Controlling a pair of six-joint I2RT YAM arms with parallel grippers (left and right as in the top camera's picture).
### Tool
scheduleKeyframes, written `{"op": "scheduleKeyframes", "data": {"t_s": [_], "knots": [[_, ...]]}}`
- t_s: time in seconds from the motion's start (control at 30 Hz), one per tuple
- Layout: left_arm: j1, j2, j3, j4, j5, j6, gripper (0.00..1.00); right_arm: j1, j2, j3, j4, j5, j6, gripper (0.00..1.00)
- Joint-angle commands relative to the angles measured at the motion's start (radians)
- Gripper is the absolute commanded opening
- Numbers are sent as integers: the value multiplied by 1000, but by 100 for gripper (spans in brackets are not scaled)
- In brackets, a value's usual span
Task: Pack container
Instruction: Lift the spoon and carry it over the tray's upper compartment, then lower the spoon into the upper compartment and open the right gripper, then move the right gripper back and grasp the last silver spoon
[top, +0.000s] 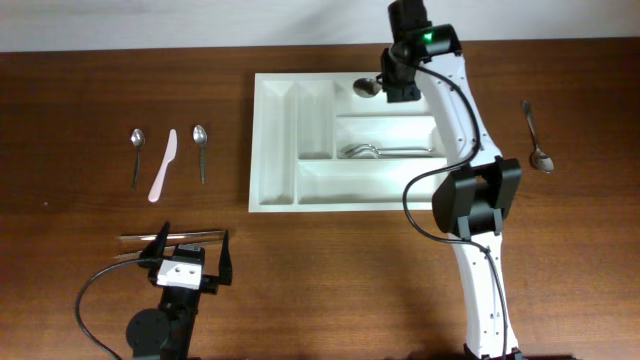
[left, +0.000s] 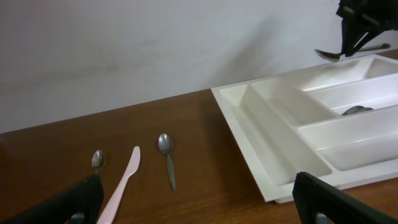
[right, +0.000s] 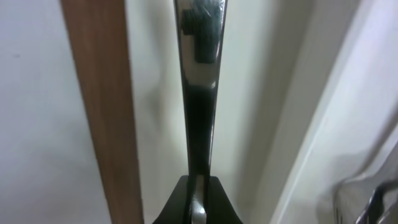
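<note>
Your right claw (top: 392, 90) grips a spoon (top: 368, 88) over the cutlery tray's (top: 262, 150) compartment nearest the worktop's (top: 100, 80) far edge, so you'd likely lower and release it next, left claw (top: 190, 248) standing wide.

Lab-like test bench: wooden table (top: 330, 270) against a plain white wall (left: 124, 50).

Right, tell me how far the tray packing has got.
Done: some silver cutlery lies in the tray's middle long slot. In hand: the right gripper is shut on a spoon over the top slot. Left to pack: a small spoon, pink knife and bigger spoon left of the tray, chopsticks by the open left gripper, and a lone spoon at far right.
</note>
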Motion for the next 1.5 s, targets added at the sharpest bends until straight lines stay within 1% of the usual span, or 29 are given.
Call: {"op": "scheduleKeyframes", "data": {"t_s": [0.0, 0.1, 0.37, 0.4, 0.43, 0.53, 0.57, 0.63, 0.73, 0.77, 0.87, 0.9, 0.93, 1.03, 1.13, 1.17, 1.33, 1.4, 1.47], "knots": [[6, -7, -5, -1, -7, 13, 99, 15, -13, -22, 7, 10, 51, 8], [6, -7, -5, -2, -7, 13, 99, 15, -13, -39, 6, 9, 50, 12], [6, -7, -5, -1, -7, 13, 99, 13, -13, -51, 8, 13, 49, 15], [6, -7, -5, -1, -7, 13, 99, 11, -13, -51, 13, 13, 44, 17], [6, -7, -5, -1, -7, 13, 99, 7, -13, -51, 31, 12, 9, 19], [6, -7, -5, -1, -7, 13, 99, -17, -14, -40, 98, -13, -151, 28], [6, -7, -5, -2, -7, 13, 99, -26, -14, -33, 107, -31, -174, 31], [6, -7, -5, -2, -7, 13, 99, -79, -16, 28, 146, -116, -294, 47], [6, -7, -5, -2, -7, 13, 99, -143, -16, 117, 158, -137, -470, 59], [6, -7, -5, -2, -7, 13, 99, -188, -16, 181, 156, -138, -633, 72], [6, -7, -5, -2, -7, 13, 99, -267, -16, 281, 131, -142, -954, 88], [6, -7, -5, -2, -7, 13, 99, -295, -16, 314, 107, -153, -1064, 90], [6, -7, -5, -2, -7, 13, 99, -325, -16, 344, 79, -169, -1167, 92], [6, -7, -5, -1, -7, 13, 99, -420, -16, 411, -32, -222, -1382, 93], [6, -7, -5, -2, -7, 13, 99, -497, -16, 420, -147, -253, -1553, 94], [6, -7, -5, -2, -7, 13, 99, -532, -14, 405, -203, -246, -1649, 93], [6, -7, -5, -2, -7, 13, 99, -613, -14, 284, -298, -233, -1837, 92], [6, -7, -5, -2, -7, 13, 99, -633, -14, 218, -305, -222, -1876, 90], [6, -7, -5, -2, -7, 13, 99, -643, -14, 148, -301, -172, -1891, 89]]}}
